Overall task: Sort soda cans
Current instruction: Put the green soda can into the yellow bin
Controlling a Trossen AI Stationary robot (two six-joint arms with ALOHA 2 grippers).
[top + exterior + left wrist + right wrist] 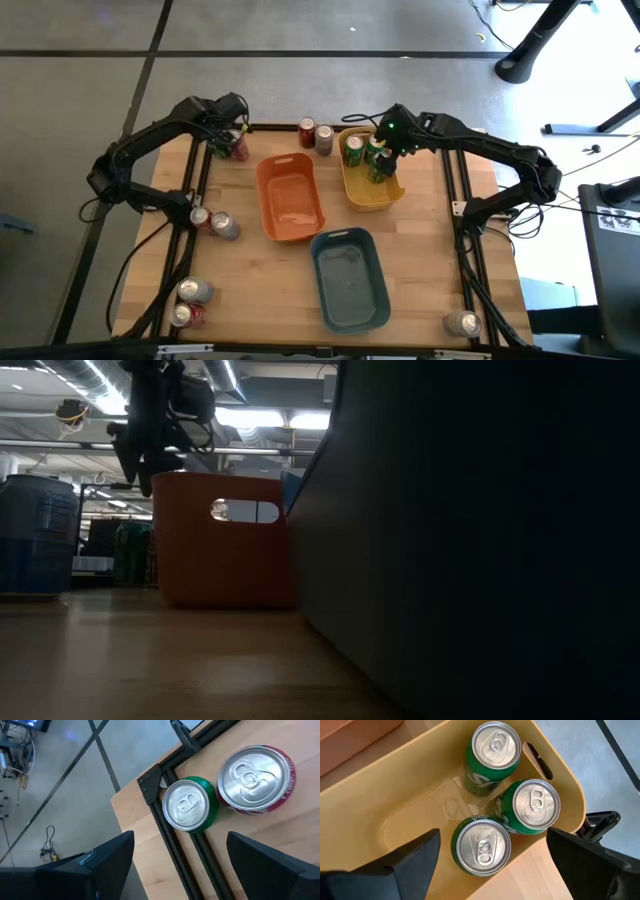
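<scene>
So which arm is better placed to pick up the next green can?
The left. Its open pincer hovers right over the green can beside a red can at the table's far left corner. The right pincer hangs open over the yellow bin, where three green cans already stand.

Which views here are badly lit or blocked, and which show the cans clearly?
Low view: mostly blocked by a dark bin wall close to the lens; the orange bin, an arm and a couple of cans are readable. Left wrist view: sharp, evenly lit, a green can and a red can with mild sheen on their tops. Right wrist view: clear, three green cans in the yellow bin. High view: even light.
</scene>
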